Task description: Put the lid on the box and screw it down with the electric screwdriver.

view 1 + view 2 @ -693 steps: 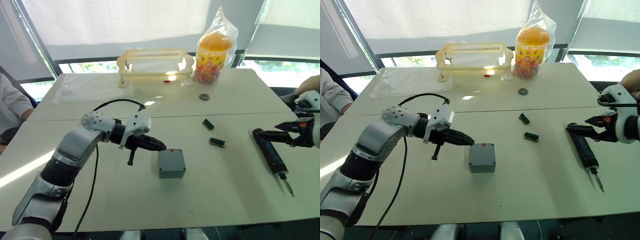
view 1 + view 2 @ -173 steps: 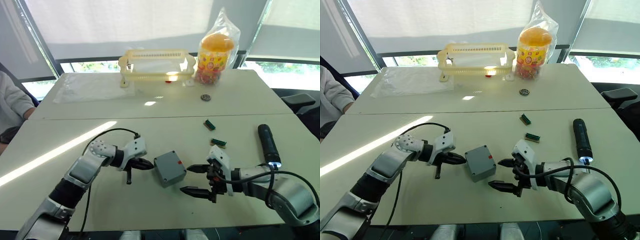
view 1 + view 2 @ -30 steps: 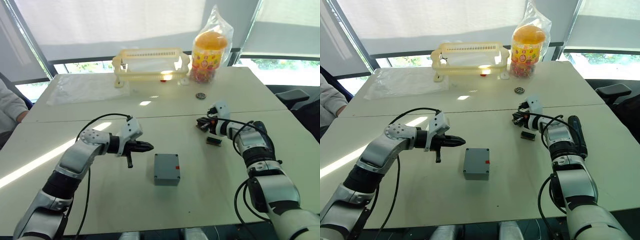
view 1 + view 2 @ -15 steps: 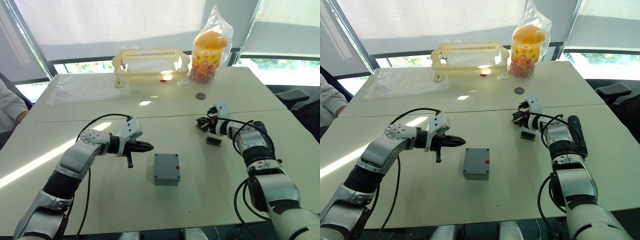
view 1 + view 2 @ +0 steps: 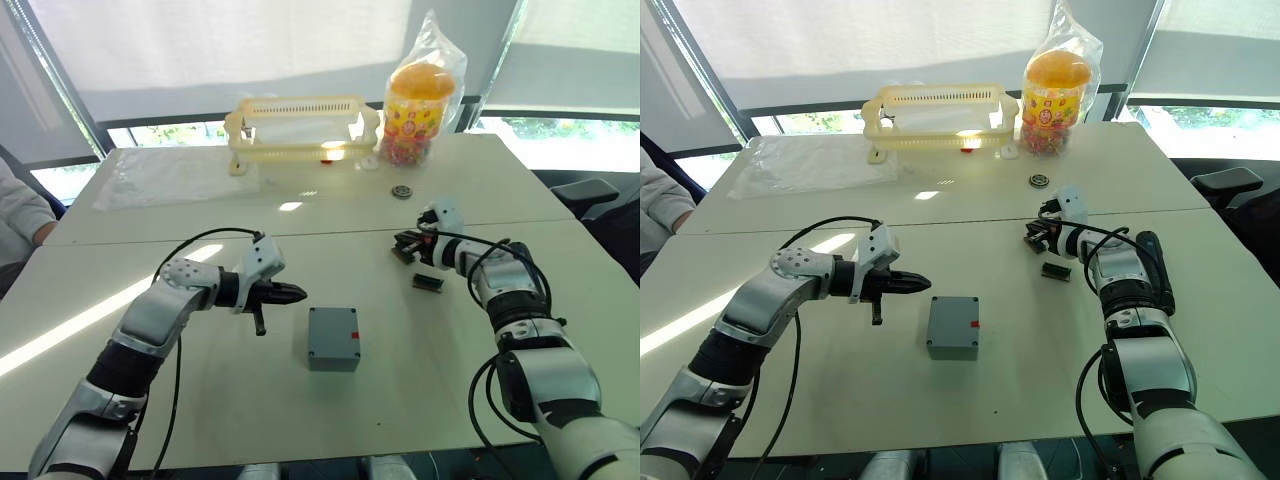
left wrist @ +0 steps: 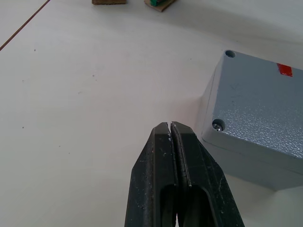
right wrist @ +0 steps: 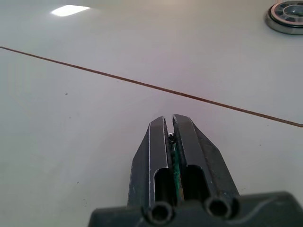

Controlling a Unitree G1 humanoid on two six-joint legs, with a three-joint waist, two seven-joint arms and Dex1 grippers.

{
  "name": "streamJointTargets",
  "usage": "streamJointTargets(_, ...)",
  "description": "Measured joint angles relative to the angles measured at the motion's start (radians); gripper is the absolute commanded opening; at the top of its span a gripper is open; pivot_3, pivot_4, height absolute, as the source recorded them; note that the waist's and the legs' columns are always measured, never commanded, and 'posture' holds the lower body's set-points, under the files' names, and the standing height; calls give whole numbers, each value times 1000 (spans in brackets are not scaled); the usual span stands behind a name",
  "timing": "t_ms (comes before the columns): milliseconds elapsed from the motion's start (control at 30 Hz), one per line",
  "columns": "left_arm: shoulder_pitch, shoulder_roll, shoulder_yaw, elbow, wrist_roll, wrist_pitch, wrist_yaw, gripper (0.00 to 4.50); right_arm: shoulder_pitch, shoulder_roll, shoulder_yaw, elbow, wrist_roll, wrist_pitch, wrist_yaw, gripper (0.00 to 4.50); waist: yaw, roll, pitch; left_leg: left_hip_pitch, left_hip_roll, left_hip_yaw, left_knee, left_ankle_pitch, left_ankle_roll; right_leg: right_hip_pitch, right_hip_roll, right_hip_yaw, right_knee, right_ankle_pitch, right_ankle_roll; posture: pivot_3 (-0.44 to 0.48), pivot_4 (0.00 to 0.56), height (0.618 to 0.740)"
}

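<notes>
The box (image 5: 333, 338) sits near the centre of the desk (image 5: 300, 410), lid (image 6: 265, 113) in place on top, a screw visible in one corner hole and a red mark at the edge toward 3 o'clock. Open desk surface surrounds the box on every side, with the widest bare area toward 6 o'clock up to the near edge. At 9 o'clock from the box, the left end effector (image 5: 298, 293) hovers just beside it, fingers (image 6: 163, 142) pressed together and empty, tips pointing at the box but apart from it. At 2 o'clock from the box, a small green connector block (image 5: 428, 283) lies on the desk; just beyond it the right end effector (image 5: 403, 244) is closed above a second green block (image 7: 174, 153), seen as a thin green strip between the fingers. The electric screwdriver (image 5: 1152, 270) lies at 3 o'clock, partly hidden behind the right arm. Farther out, a small round disc (image 5: 402, 192) lies toward 1 o'clock. Along the far edge stand a yellow basket (image 5: 300, 125) at 12 o'clock, a bagged jar (image 5: 420, 100) beside it, and a clear plastic sheet (image 5: 175, 175) at 11 o'clock.
</notes>
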Motion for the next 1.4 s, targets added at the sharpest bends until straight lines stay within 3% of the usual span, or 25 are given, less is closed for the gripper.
streamJointTargets(400,-1,-3,-1,0,0,-1,-3,0,8,-5,-14,-80,19,41,1,57,0,0,0,0,0,0,0,0,0,0,0,0,0,0,0,0,150,740)
streamJointTargets(733,-49,80,6,-3,-7,1,-87,0,305,-107,-53,-859,226,367,87,57,3,0,0,0,0,-1,0,0,0,0,0,0,1,0,0,0,150,740)
streamJointTargets(800,-57,117,12,-16,-24,2,-120,0,439,-109,-53,-1078,300,451,87,57,4,0,0,-1,1,-2,-1,0,0,0,1,-1,1,-1,0,0,150,740)
streamJointTargets(900,-60,148,28,-29,-35,3,-145,0,569,-100,-22,-1242,358,524,68,57,2,0,0,0,0,-1,1,0,0,0,0,0,1,-1,0,0,150,740)
streamJointTargets(1400,-47,136,28,-50,-52,10,-137,0,631,-87,82,-1352,396,542,-2,57,8,0,0,0,0,-1,2,0,0,1,0,-1,1,0,0,0,150,740)
